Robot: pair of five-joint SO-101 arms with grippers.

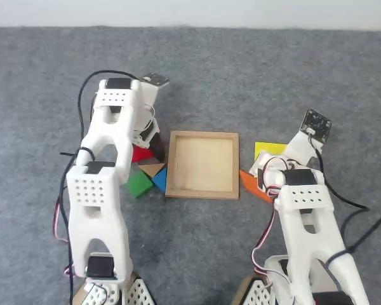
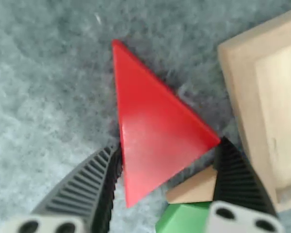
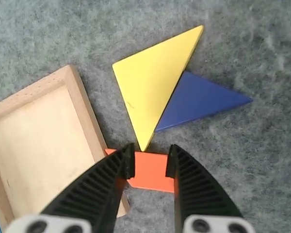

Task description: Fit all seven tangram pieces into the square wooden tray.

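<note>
The square wooden tray (image 1: 203,135) lies mid-table with nothing in it. My left gripper (image 2: 169,148) is shut on a red triangle (image 2: 150,126) lying just off the tray's left edge (image 2: 237,92); one finger (image 2: 94,184) touches its long side and the other its corner. A tan piece (image 2: 194,189), a green piece (image 1: 138,184) and a blue piece (image 1: 160,181) sit close by. Right of the tray, my right gripper (image 3: 150,155) is part open above an orange piece (image 3: 150,174). A yellow triangle (image 3: 153,82) and a dark blue triangle (image 3: 199,99) lie just beyond it.
Everything rests on grey carpet (image 1: 241,76). Both white arms stretch in from the near edge, one on each side of the tray. Open carpet lies behind the tray and at the far left and right.
</note>
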